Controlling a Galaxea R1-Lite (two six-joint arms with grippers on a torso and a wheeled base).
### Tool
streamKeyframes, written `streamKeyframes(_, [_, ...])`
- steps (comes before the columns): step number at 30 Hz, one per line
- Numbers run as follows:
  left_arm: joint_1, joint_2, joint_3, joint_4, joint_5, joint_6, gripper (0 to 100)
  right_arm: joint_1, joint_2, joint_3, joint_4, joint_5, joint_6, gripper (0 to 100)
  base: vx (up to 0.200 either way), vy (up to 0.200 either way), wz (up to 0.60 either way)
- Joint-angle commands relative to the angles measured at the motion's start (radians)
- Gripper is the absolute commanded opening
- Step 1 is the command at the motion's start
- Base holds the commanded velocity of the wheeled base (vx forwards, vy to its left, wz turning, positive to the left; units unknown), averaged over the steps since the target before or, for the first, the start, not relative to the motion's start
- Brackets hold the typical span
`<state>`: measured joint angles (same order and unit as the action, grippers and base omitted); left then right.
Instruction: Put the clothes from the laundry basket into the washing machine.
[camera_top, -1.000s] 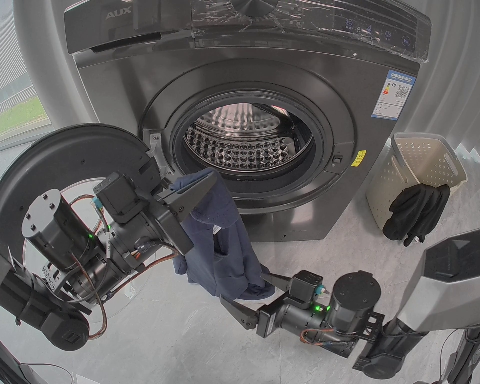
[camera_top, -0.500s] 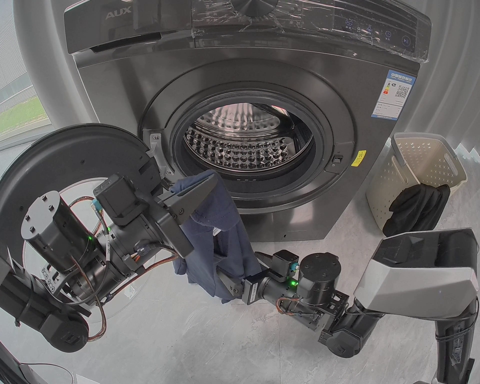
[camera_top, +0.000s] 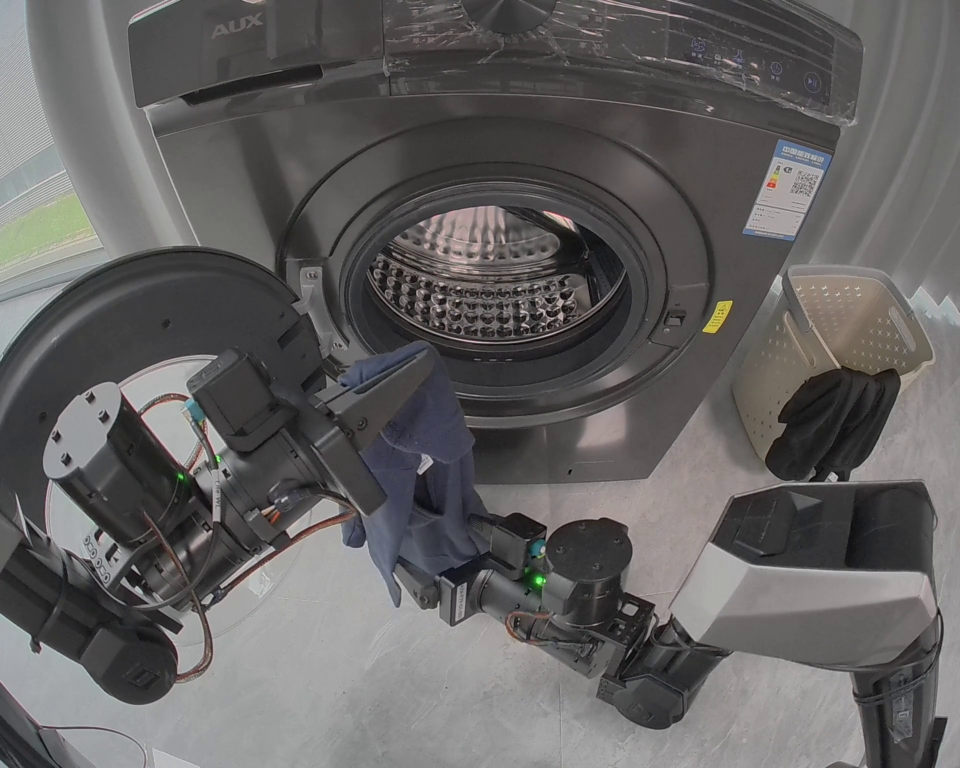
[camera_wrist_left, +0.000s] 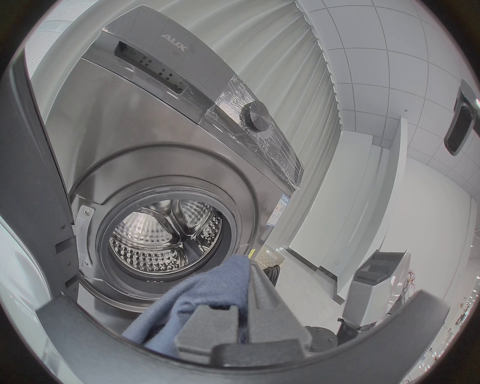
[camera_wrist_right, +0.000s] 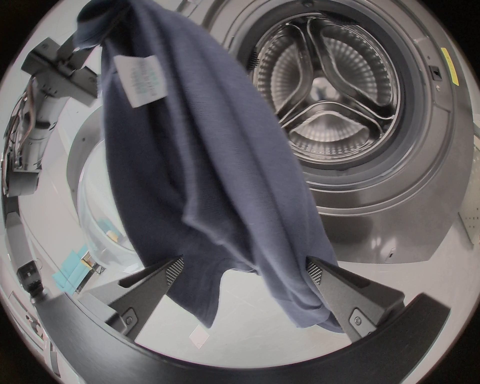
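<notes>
Black arms (camera_top: 150, 520), cylindrical joints (camera_top: 95, 440), orange cables (camera_top: 300, 535), green lights (camera_top: 538, 580); left hand (camera_top: 405, 375) dark, wedge-fingered.

Looking like a staged laundry corner in a lab/demo rm: front-load washing machine (camera_top: 620, 140) w/ film-wrapped panel standing on grey floor tiles (camera_top: 300, 680), laundry basket (camera_top: 850, 310) beside it, pale curtains (camera_wrist_left: 310, 100) lining walls (office-type panel ceiling (camera_wrist_left: 400, 50) overhead).

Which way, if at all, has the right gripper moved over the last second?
Yes. Against the washing machine in the head view, the right gripper has slid toward the robot's left and now sits open around the lower part of the blue garment.
</notes>
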<state>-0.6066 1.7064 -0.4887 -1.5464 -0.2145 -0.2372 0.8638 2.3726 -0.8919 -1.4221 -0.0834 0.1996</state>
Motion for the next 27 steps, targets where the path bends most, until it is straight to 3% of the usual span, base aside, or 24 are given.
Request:
streamKeyframes(1, [0.001, 0.004, -0.001, -0.001, 0.0, -0.001, 0, 0.055, -0.019, 0.021, -0.006, -0.002, 0.0, 100, 0.0, 0.0, 0.0])
streamKeyframes(8, [0.001, 0.006, 0.001, 0.0, 0.001, -0.001, 0, 0.064, -0.038, 0.021, -0.009, -0.002, 0.001, 100, 0.0, 0.0, 0.0])
streamKeyframes(27, [0.001, 0.002, 0.006, 0.0, 0.001, -0.001, 0, -0.057, -0.032, 0.013, -0.04, 0.001, -0.015, 100, 0.0, 0.0, 0.0])
